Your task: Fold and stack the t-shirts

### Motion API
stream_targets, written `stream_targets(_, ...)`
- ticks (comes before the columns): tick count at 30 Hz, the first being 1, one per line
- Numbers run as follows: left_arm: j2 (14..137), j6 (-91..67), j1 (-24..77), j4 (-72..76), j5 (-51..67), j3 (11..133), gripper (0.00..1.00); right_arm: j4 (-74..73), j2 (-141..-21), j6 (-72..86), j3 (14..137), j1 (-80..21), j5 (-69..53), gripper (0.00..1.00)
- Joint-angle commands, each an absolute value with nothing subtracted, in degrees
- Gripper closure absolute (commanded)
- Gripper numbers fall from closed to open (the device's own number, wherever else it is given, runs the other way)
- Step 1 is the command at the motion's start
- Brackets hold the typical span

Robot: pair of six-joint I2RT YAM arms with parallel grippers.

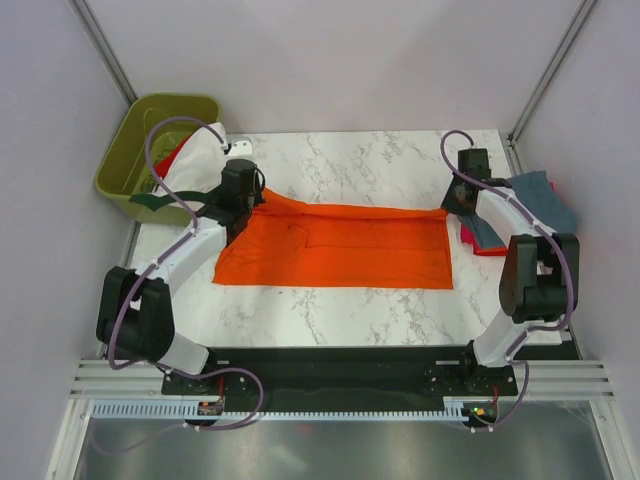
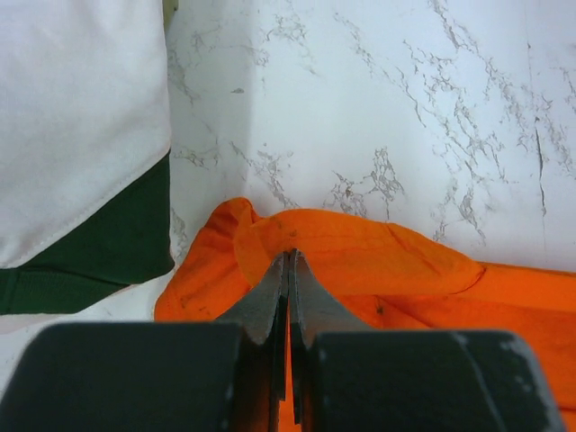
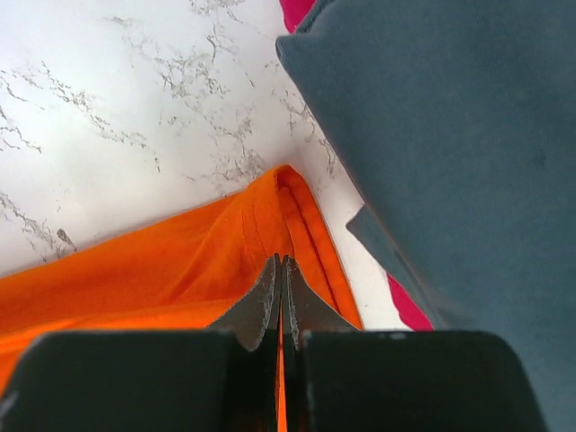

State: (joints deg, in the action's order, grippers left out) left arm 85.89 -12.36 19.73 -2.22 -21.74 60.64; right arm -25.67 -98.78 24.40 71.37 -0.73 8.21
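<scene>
Left end effector (image 2: 288, 256), right end effector (image 3: 281, 263) tight on orange t-shirt (image 1: 335, 245); white t-shirt (image 1: 205, 150) half in olive bin (image 1: 122, 150).

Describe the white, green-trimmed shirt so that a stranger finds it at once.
Find the olive-green plastic bin by the far left corner of the marble table. The white cloth t-shirt with dark green trim hangs over its rim; the bright orange cloth t-shirt beside it is plain.

The spread t-shirt (image 1: 340, 245) lies centred on table (image 1: 380, 160); bin (image 1: 118, 158) back-left, shirt pile (image 1: 545, 195) right.
</scene>
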Motion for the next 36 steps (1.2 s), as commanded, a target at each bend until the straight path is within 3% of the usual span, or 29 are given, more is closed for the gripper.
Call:
stream_targets(1, 81.3, -8.8, 21.0, 2.7, -25.1, 58.5, 0.98, -23.7, -94.3, 25.2, 69.6, -0.5, 8.6, 1.00)
stream_targets(30, 67.3, -14.2, 26.5, -2.5, -31.8, 43.1, 0.98, -16.3, -85.0, 29.4, 52.5, -0.4, 12.2, 1.00)
stream_targets(33, 66.9, -15.5, 26.5, -2.7, -30.9, 41.3, 0.98, -14.9, -84.9, 30.6, 50.4, -0.4, 12.5, 0.95)
stream_targets(36, 66.9, -16.7, 26.5, -3.1, -30.1, 39.6, 0.98, -13.7, -84.9, 32.0, 49.0, -0.4, 12.8, 0.79)
